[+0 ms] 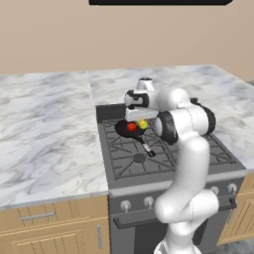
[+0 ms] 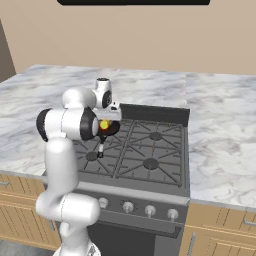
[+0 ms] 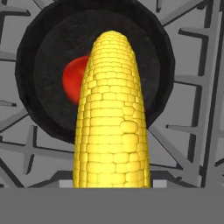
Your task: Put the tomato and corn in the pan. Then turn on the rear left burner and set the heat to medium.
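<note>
The corn is held in the gripper, whose jaws are pinched on the cob; in the hand view the cob runs up the middle of the frame from the bottom edge, its rounded end pointing toward the upper centre. Behind it, the black pan is seen in the upper half of that frame, sitting on the grey grate bars of the stove. The tomato already lies inside the pan, left of centre in the frame, partly covered by the cob.

In the left base view the pan appears just left of centre, under the hand, with the tomato and the yellow corn side by side over it. In the right base view the corn shows as a yellow spot at the left of centre, over the pan, partly masked by the arm.

The step in hand is judged to be the placing of the corn, with the tomato step done. Whether the cob is touching the pan floor cannot be told. The next move is expected to call for the cob to be lowered clear of the tomato and released inside the rim. The knobs along the stove front, in the lower part of the left base view, are not yet attended to.
</note>
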